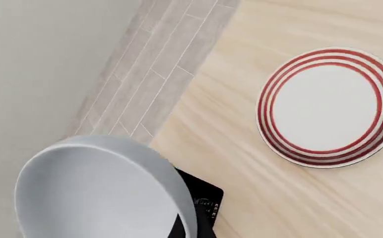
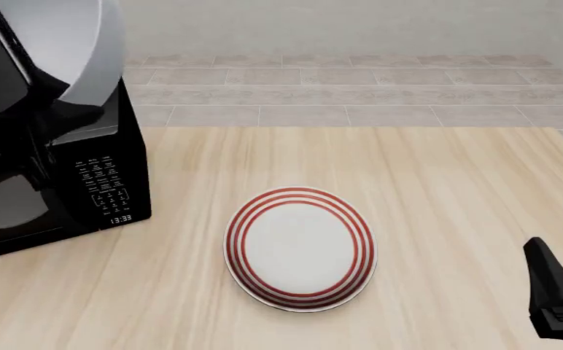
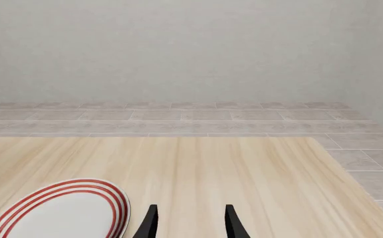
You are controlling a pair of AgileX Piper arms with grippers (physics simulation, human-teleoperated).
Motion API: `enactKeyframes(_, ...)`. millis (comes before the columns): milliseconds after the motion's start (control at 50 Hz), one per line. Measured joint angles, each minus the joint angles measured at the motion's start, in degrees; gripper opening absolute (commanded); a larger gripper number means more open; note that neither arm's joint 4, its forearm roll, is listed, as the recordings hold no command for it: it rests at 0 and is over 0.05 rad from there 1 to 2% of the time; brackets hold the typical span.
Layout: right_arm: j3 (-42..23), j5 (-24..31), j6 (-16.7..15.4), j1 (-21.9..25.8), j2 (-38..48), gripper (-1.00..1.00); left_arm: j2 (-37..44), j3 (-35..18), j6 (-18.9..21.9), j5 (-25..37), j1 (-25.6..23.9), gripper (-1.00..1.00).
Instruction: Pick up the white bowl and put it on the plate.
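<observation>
My left tool [image 2: 28, 109] holds the white bowl [image 2: 72, 40] aloft, clamped on it, tilted above the microwave [image 2: 106, 182]. The plate [image 2: 301, 248] lies flat mid-surface [image 2: 456, 189], well apart. My right tool [image 3: 190, 223] rests at the far right, well away from the plate, fingers apart, holding nothing.

Left hand's fingers hidden behind the white bowl [image 1: 98, 191], right hand [image 3: 189, 223] cut off at the frame edge.

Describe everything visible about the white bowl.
The white bowl is plain, glossy, deep and round, unmarked, ceramic-looking. It is held high in the air, tilted steeply, at the table's left above the black microwave, on the left arm. The left pincer's grip is hidden behind it. It is well clear of the red-ringed plate.
</observation>
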Motion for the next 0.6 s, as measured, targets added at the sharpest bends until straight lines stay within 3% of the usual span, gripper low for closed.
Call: enactKeyframes(600, 0.0, 0.0, 0.0, 0.0, 0.0, 1.00, 8.1, -0.5, -3.0, -8.7, -12.9, -1.00)
